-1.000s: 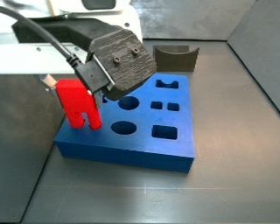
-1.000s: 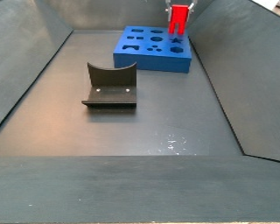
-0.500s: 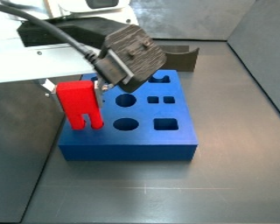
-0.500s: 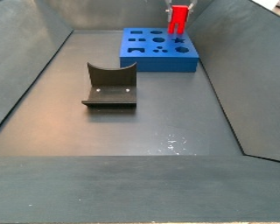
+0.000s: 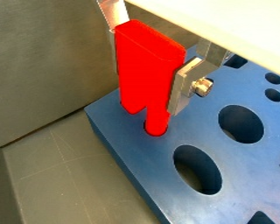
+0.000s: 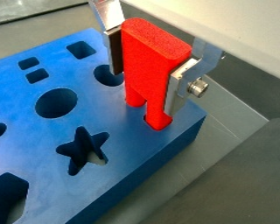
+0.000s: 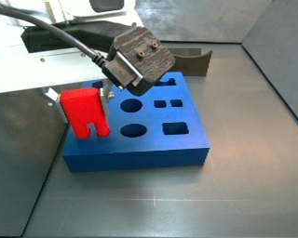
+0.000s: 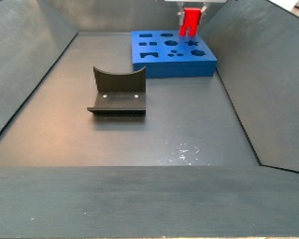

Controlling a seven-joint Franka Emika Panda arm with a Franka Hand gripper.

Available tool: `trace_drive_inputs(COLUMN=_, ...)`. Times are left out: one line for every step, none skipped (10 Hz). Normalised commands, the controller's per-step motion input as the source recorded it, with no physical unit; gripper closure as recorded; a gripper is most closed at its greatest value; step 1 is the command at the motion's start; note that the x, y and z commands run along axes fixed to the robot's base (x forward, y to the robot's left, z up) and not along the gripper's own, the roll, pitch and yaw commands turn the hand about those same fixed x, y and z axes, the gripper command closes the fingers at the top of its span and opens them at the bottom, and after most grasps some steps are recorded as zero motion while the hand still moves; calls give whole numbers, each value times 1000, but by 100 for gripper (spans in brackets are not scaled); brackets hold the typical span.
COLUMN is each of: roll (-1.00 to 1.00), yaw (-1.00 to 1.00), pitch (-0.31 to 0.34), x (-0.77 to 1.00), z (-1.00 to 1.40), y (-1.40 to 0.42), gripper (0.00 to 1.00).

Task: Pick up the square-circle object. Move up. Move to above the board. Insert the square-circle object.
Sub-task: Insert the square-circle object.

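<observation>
Grey floor; board [image 7: 139, 135]; gripper [image 5: 149, 54] fingers [image 5: 185, 80] clamp square-circle object [image 5: 146, 74], seemingly entering hole.

the gripper [image 5: 152, 63] pointed down from the wrist, its two flat silver fingers [image 6: 187, 77] closed against opposite faces of the red peg [image 6: 150, 70], which stood upright between them. in a side view the gripper [image 7: 85, 93] hung below a white arm link, with a black cable looping over to a dark angled block on the wrist. in a side view the gripper [image 8: 190, 9] sat at the far end, mostly cut off by the frame edge.
</observation>
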Motion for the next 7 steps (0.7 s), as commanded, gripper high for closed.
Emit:
trace_drive_inputs(roll=274, yaw=120, pitch=-159, x=0, z=-629, y=0, gripper=100)
trace_drive_inputs(roll=259, yaw=243, pitch=-184, x=0, z=-603, y=0, gripper=100)
trace_drive_inputs(roll=196, yaw=537, pitch=-213, x=103, z=-523, y=54, gripper=100)
trace_drive_inputs(roll=17, yaw=580, pitch=-220, x=243, z=-369, y=49, gripper=100)
trace_drive_inputs(roll=-7, yaw=411, pitch=-194, x=506, z=-400, y=94, gripper=100)
trace_drive_inputs(roll=-6, yaw=417, pitch=-207, x=529, z=-271, y=137, gripper=100)
trace_drive_inputs(roll=0, yaw=60, pitch=-163, x=0, z=-171, y=0, gripper=100)
